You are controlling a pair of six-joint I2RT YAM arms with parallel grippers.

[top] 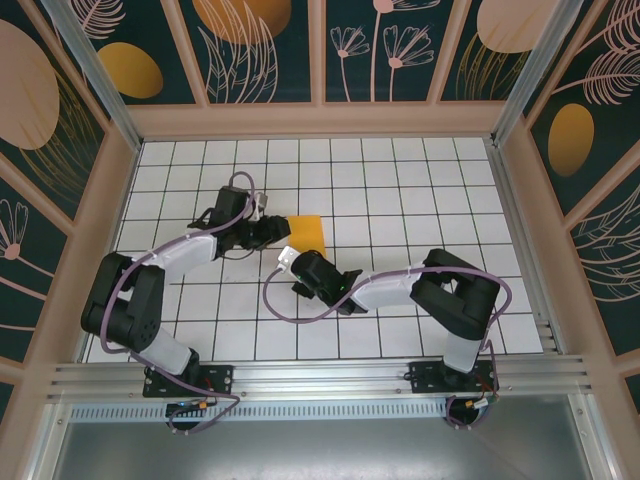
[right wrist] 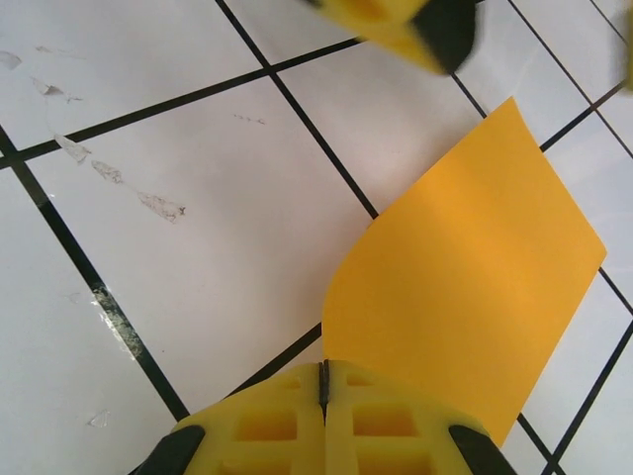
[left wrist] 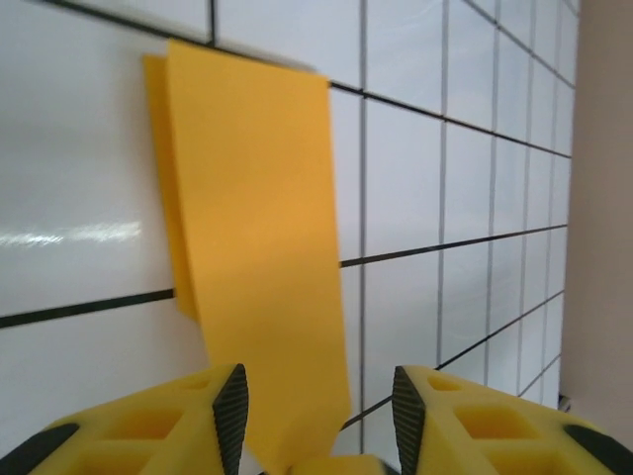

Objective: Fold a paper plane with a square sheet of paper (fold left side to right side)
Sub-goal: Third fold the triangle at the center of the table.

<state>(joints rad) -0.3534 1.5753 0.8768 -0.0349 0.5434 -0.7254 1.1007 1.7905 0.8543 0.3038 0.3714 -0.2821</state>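
The right gripper is closed tight on the near edge of the sheet of paper, which spreads toward 1 o'clock. The left gripper is held partly open, with nothing between its jaws, above the tiled table.

White tiled floor, floral wall panels, aluminium front rail

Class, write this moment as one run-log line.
orange-yellow paper sheet: folded double | left end effector: open, nothing between its fingers | right end effector: shut on sheet's edge
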